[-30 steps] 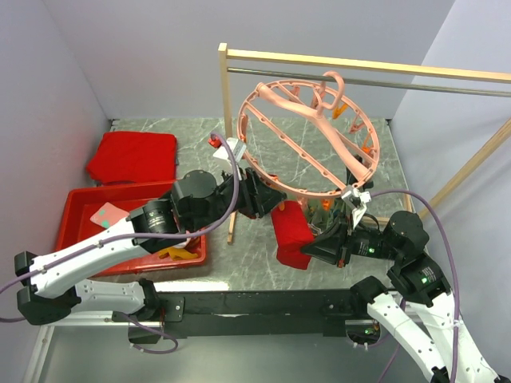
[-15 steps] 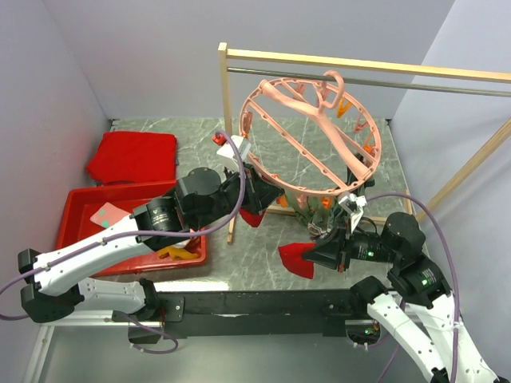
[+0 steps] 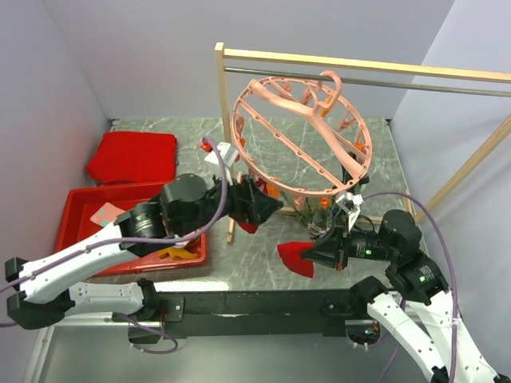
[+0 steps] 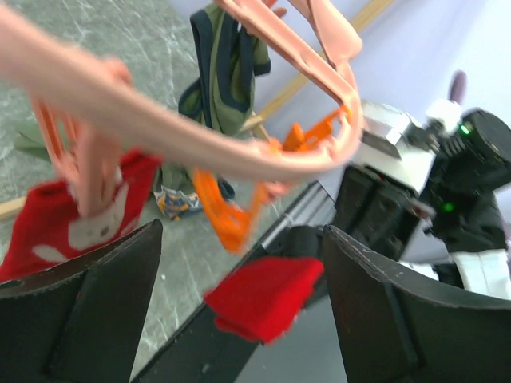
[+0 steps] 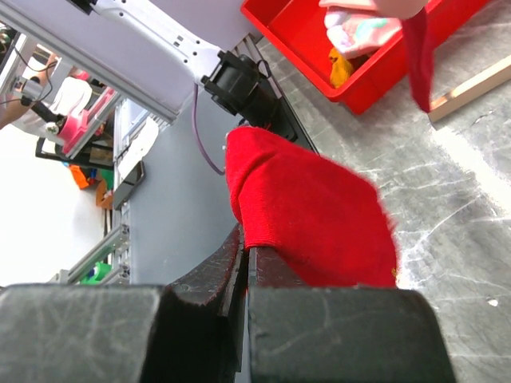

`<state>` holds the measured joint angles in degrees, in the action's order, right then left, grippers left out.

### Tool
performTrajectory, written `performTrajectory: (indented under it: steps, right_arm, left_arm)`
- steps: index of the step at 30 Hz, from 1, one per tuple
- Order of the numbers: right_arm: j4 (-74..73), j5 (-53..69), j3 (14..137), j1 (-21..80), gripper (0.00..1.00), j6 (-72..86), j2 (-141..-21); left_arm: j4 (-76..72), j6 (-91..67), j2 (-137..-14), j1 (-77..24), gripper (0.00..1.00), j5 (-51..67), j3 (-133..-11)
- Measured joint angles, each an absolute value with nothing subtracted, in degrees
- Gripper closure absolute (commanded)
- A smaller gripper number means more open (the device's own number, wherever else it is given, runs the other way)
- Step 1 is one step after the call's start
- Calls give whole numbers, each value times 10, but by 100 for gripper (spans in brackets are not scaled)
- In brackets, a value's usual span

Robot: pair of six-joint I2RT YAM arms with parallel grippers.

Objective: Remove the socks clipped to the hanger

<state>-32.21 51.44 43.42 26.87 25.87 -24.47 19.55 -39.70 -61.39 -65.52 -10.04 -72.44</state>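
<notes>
Left jaws spread | right jaws pinching knitted red sock [image 5: 311, 207] — round plastic hanger [image 4: 200, 155]

Pale lilac walls [image 3: 136, 56] close the space beyond the left gripper [image 3: 270, 209] and off to both its sides. Below it spreads a grey-green marbled table top [image 3: 251, 254]. Above and behind it stands a wooden rack [image 3: 359, 65], a metal rail [image 3: 431, 84] just under its top bar. The light is soft and even.
</notes>
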Motion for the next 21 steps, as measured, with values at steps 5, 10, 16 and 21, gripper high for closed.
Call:
performTrajectory:
  steps: [5, 10, 16, 21]
  right_arm:
    - [-322, 515, 434, 269, 100, 256, -259]
    - [-321, 515, 434, 269, 100, 256, -274]
    - [-315, 518, 435, 269, 100, 259, -284]
    - [-303, 517, 435, 269, 100, 263, -284]
  left_arm:
    - [199, -399, -580, -655, 18, -62, -697]
    - [206, -397, -599, -655, 20, 3, -694]
    - [205, -397, -661, -655, 27, 109, -694]
    - [205, -396, -691, -655, 31, 178, -693]
